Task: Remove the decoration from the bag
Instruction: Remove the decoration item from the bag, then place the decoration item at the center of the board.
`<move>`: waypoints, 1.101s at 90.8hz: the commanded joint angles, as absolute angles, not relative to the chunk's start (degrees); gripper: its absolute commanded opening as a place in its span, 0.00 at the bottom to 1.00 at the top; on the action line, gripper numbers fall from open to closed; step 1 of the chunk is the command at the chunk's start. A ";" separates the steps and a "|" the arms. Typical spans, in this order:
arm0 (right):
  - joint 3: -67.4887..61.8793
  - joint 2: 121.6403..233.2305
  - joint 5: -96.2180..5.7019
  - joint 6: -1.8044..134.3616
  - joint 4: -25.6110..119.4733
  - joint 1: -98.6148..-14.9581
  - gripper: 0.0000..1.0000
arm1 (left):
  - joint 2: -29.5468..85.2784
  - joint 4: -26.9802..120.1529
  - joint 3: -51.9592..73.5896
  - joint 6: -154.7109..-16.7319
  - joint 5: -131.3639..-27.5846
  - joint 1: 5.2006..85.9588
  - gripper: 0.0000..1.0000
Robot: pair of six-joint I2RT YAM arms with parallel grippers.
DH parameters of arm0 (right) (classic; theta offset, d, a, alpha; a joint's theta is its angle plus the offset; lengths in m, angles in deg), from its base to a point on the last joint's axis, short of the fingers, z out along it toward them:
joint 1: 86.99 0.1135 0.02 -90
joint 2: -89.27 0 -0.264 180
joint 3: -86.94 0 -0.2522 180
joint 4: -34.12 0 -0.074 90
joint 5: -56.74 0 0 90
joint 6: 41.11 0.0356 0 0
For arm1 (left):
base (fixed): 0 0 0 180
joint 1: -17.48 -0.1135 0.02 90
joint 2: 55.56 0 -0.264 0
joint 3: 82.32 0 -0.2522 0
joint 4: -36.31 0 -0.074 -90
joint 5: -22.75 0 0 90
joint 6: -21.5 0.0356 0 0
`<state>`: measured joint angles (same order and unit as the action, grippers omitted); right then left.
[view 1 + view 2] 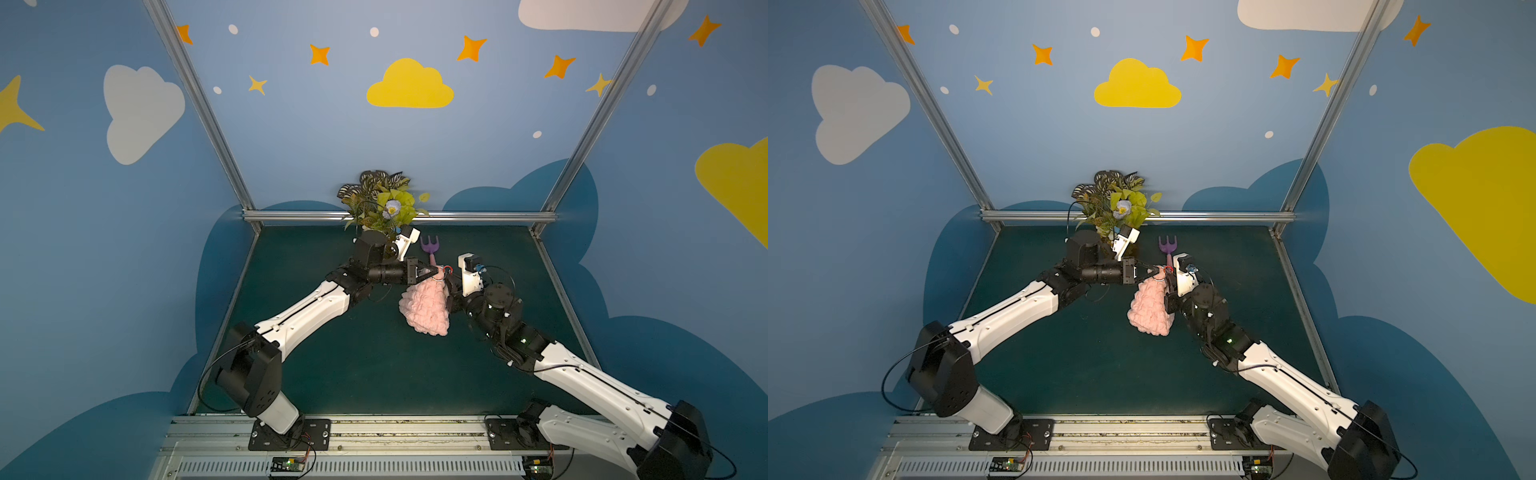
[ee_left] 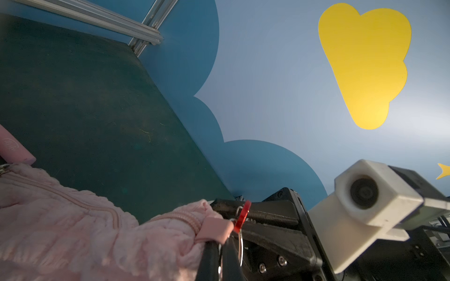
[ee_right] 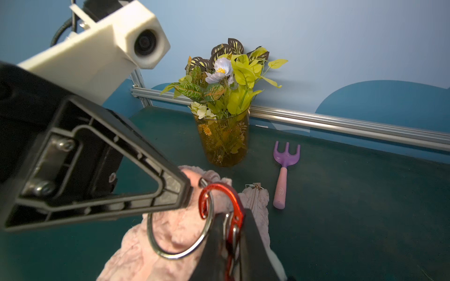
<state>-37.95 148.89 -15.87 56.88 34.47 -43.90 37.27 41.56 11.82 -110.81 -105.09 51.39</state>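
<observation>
Blue cloud-and-star walls are enclosing a dark green desk (image 1: 332, 374). Vase (image 1: 384, 208) is standing at the back rail, partly behind the left wrist. Left gripper (image 1: 435, 272) is reaching in sideways, jaws clamping tight on the top corner of the bag (image 1: 426, 307). Bag is hanging from that grip, lower end drooping toward the desk; contact unclear. Fork (image 1: 429, 245) is lying just behind it. Red carabiner (image 3: 237, 204) is linking with a steel ring (image 3: 170, 255) at the bag's corner. Right gripper (image 3: 232, 243) is pointing in from the right, jaws pinching closed on the carabiner. Decoration: cannot pick it out.
</observation>
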 commanded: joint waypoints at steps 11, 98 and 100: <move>-32.64 148.00 -12.88 56.90 20.84 -44.08 0.00 | 45.26 47.87 8.96 -117.71 -104.72 49.99 0.02; -45.48 140.89 4.61 67.25 42.72 -57.44 0.00 | 48.31 57.56 4.41 -106.67 -101.93 55.51 0.12; -46.12 141.20 4.64 68.47 43.19 -58.42 0.00 | 49.22 57.57 3.99 -106.54 -101.69 56.10 0.13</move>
<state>-43.44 141.52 0.65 61.69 39.24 -55.07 45.71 56.46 6.34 -108.12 -103.47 53.82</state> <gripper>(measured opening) 0.101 0.099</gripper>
